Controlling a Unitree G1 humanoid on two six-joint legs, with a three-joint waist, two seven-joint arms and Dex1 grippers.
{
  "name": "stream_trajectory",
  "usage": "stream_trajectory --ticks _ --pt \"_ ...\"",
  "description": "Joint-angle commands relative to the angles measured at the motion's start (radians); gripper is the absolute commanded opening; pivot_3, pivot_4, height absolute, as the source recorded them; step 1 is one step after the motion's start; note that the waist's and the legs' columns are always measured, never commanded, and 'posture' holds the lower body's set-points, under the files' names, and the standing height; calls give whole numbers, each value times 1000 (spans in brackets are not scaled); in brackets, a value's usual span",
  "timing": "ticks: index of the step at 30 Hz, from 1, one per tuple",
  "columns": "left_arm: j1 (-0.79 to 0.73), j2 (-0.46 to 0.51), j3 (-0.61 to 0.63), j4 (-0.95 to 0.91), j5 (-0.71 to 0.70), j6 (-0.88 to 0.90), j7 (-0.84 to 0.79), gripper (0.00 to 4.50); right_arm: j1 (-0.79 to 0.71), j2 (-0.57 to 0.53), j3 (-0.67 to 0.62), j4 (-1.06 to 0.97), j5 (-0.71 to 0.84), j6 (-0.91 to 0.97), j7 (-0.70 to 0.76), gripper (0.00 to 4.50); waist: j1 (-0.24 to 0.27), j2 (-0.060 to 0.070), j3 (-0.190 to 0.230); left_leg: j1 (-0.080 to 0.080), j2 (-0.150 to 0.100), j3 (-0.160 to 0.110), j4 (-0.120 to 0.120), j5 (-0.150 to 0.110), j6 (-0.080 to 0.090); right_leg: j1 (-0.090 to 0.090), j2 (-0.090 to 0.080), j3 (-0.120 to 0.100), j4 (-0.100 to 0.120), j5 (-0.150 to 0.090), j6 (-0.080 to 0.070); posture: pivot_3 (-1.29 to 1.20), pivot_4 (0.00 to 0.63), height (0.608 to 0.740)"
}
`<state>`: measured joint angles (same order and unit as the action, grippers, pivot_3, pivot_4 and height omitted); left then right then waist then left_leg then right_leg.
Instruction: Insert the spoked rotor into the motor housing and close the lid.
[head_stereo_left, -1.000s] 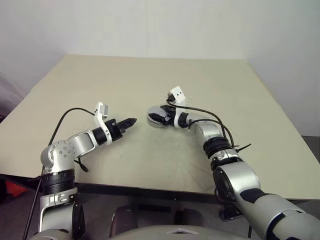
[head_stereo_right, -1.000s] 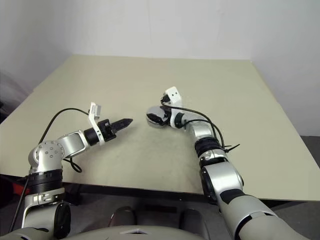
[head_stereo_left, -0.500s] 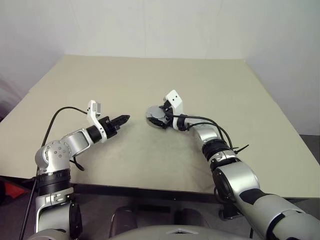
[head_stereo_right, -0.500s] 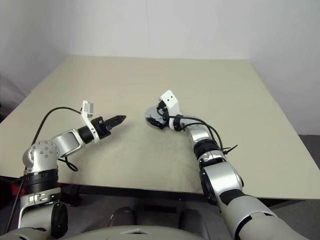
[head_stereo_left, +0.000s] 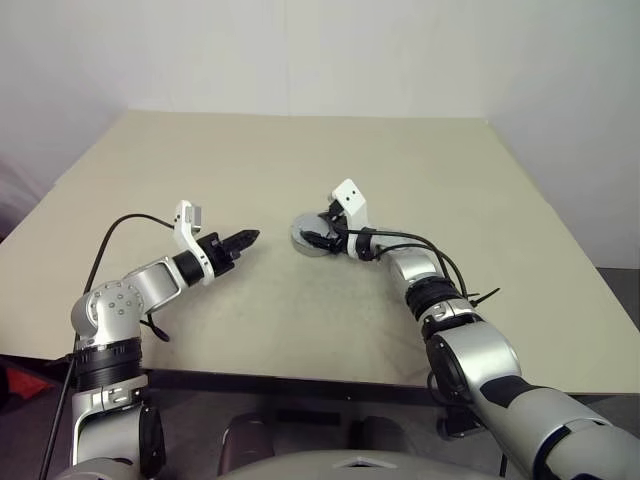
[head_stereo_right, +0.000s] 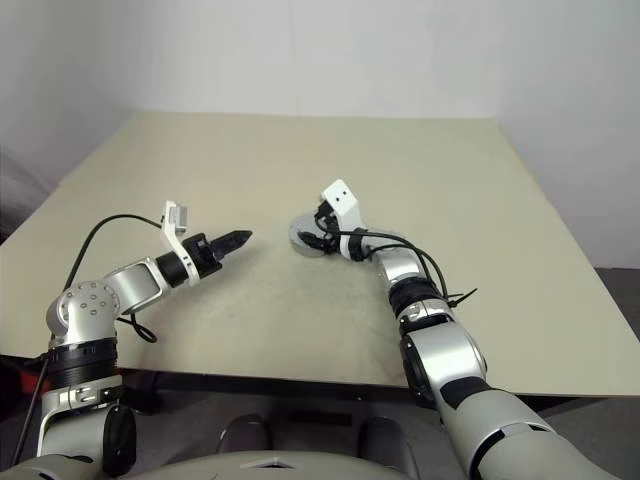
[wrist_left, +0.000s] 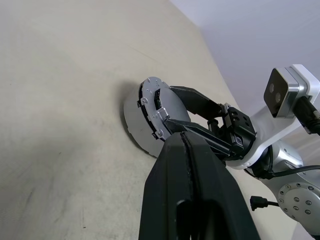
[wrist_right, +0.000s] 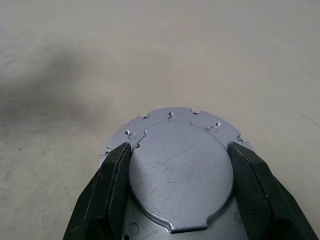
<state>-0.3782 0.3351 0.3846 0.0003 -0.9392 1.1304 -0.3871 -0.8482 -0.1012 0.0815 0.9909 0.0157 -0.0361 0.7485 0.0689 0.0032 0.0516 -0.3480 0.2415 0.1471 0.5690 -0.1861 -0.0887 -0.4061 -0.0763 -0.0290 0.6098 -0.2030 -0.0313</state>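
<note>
The motor housing (head_stereo_left: 304, 238), a short silver-grey cylinder, stands near the middle of the table (head_stereo_left: 450, 160). The flat grey lid (wrist_right: 182, 170) lies on top of it. My right gripper (head_stereo_left: 320, 238) reaches over it from the right, and its two fingers (wrist_right: 117, 175) rest against both sides of the lid's raised centre. My left gripper (head_stereo_left: 252, 238) hovers just left of the housing, pointing at it, shut and empty. The left wrist view shows the housing's side wall (wrist_left: 136, 122) with the right gripper's fingers (wrist_left: 195, 100) across its top. The spoked rotor is hidden.
The beige table stretches bare around the housing to a white wall (head_stereo_left: 320, 50) behind it. Its front edge (head_stereo_left: 300, 378) runs close to me. Black cables (head_stereo_left: 130, 228) trail from both wrists.
The right gripper's fingers have drawn in against the lid and its wrist has rolled slightly. The left gripper has stayed shut and has barely moved.
</note>
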Motion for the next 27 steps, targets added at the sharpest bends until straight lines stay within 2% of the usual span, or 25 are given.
stream_trajectory --ticks 1,20,27 --pt "-17 1 7 -10 -15 -12 0 0 -6 9 -1 26 -2 7 0 2952 0 0 0 0 0 0 0 0 0 0 0 0 0 0 0 0 0 740" --pt "2 -24 8 -32 -32 -1 18 0 -55 -16 29 51 -57 -76 -21 2952 0 0 0 0 0 0 3 -2 3 0 0 1 3 0 0 0 0 740" --pt "5 -35 4 -37 -39 0 25 0 -93 -22 24 40 -40 -54 33 2952 0 0 0 0 0 0 3 -2 4 -1 0 1 2 0 0 0 0 740"
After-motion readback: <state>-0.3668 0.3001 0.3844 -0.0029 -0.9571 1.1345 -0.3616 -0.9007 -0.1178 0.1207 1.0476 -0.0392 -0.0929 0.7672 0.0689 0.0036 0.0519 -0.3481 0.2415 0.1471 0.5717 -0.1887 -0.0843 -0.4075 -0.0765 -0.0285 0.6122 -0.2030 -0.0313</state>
